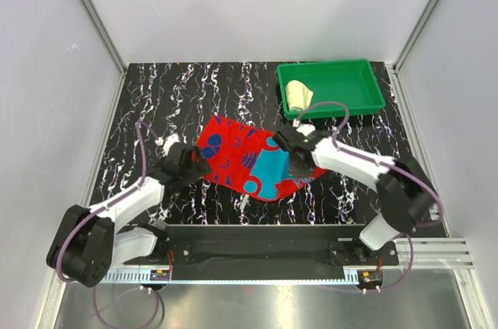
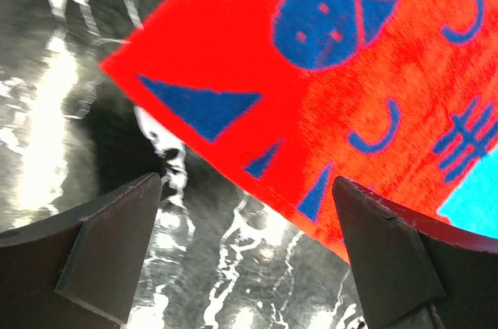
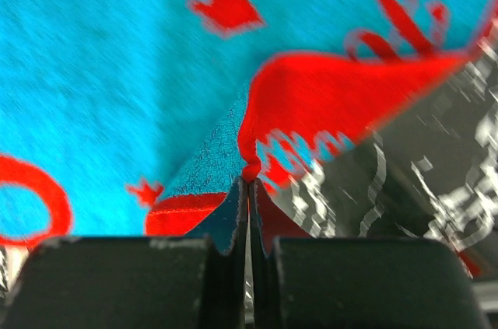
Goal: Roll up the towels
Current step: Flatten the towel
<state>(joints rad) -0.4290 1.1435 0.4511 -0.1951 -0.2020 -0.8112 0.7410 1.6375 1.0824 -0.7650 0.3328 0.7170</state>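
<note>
On dark table (image 1: pixel 156 96) — red towel (image 1: pixel 233 154), long axis far-left to near-right.

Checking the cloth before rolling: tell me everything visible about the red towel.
The red towel is soft, terry-like cloth, red with dark blue shapes and a teal patch. It lies spread, mostly flat and askew, on the black marbled table. The right gripper is shut on a pinch near its right edge, where a small fold stands up.

Bright, even overhead light; white glare on glossy table (image 2: pixel 47 134); towel (image 3: pixel 117 72) soft, smeared in right wrist view.
</note>
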